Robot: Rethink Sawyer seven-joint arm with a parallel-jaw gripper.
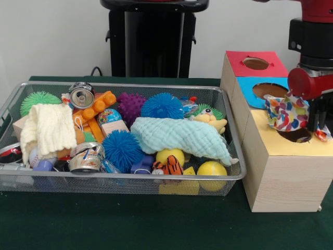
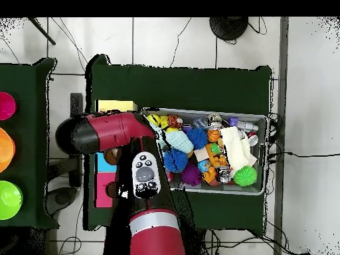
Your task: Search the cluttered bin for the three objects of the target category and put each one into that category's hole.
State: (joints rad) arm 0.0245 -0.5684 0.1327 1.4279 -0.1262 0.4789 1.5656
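Green worktop (image 1: 156,224), boxes right of wire bin (image 1: 125,185). Claw (image 1: 316,125) over yellow box's hole (image 1: 295,135); jaws closed on the wrapper. Polka-dot wrapper (image 1: 285,113) hangs at hole's edge. Risk: it snags the rim, landing outside.

We can see the gripper (image 1: 315,125): its jaws sit only partly behind the polka-dot wrapper (image 1: 285,112). Overhead, the arm (image 2: 109,131) covers the yellow-topped box (image 2: 116,105), hiding its hole (image 1: 295,135).
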